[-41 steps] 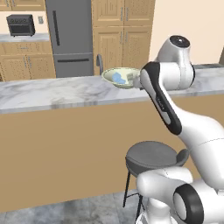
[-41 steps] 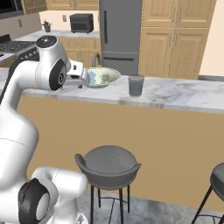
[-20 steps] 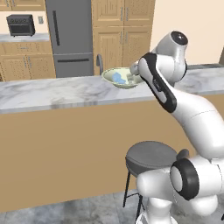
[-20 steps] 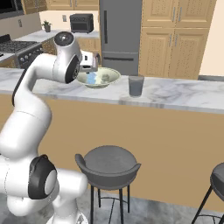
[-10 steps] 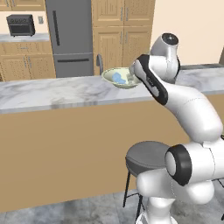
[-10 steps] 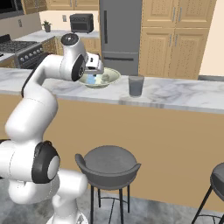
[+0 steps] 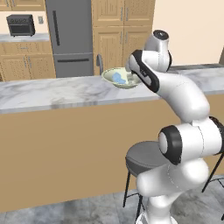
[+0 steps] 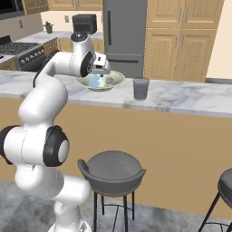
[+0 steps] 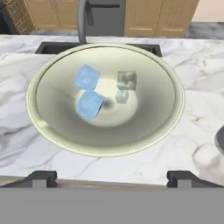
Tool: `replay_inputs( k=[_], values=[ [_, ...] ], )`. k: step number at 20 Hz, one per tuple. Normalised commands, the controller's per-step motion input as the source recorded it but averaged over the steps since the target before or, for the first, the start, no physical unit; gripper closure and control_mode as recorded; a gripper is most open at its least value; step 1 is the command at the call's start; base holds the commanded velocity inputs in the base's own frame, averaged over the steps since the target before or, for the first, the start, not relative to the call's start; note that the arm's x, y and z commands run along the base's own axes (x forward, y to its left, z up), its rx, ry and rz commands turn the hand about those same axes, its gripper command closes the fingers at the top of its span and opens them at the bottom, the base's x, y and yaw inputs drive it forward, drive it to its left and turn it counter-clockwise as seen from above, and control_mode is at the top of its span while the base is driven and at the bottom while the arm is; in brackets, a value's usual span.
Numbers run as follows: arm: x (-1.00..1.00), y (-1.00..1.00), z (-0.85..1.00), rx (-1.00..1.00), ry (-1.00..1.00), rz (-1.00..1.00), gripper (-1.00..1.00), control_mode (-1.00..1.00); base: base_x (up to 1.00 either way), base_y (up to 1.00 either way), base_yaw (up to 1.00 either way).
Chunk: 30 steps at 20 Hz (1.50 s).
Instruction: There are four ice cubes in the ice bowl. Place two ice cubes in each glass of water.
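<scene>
The pale yellowish-green ice bowl (image 9: 154, 111) sits on the marble counter (image 9: 144, 164), right under my hand. It holds several ice cubes: two blue ones (image 9: 86, 78) (image 9: 90, 104) left of centre and two paler, greyer ones (image 9: 126, 80) (image 9: 122, 96) right of centre. My gripper (image 9: 112, 177) is open above the bowl's near rim and holds nothing. From the right base view my gripper (image 8: 104, 71) hovers over the bowl (image 8: 115, 82), and one glass of water (image 8: 141, 89) stands just right of it. In the left base view the bowl (image 7: 110, 79) shows beside my arm.
A sink (image 9: 54, 47) with a dark faucet (image 9: 82, 19) lies behind the bowl. A grey stool (image 8: 111, 170) stands below the counter near my base. A fridge (image 8: 123, 31) and wooden cabinets line the far wall.
My arm has swung inward and forward, bringing the hand from beside the bowl to over it. The gripper has stayed open. The bowl and the glass have not moved.
</scene>
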Motion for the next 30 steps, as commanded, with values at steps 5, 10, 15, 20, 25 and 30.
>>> replay_inputs(
  k=[5, 10, 15, 20, 25, 30],
  values=[
    [0.34, -0.02, -0.28, -0.01, 0.14, 0.00, -1.00, -1.00, 0.00, 0.00, 0.00],
    [0.30, -0.01, -0.34, -0.01, 0.15, 0.00, -1.00, -1.00, 0.00, 0.00, 0.00],
    [0.26, -0.04, -0.22, -0.01, 0.07, 0.00, -1.00, -1.00, 0.00, 0.00, 0.00],
    [0.27, -0.06, -0.02, 0.00, 0.00, 0.00, -1.00, -1.00, 0.00, 0.00, 0.00],
    [0.30, -0.04, -0.18, -0.02, 0.05, 0.00, -1.00, -1.00, 0.00, 0.00, 0.00],
    [0.33, -0.01, -0.24, -0.02, 0.09, 0.00, -1.00, -1.00, 0.00, 0.00, 0.00]
  ],
)
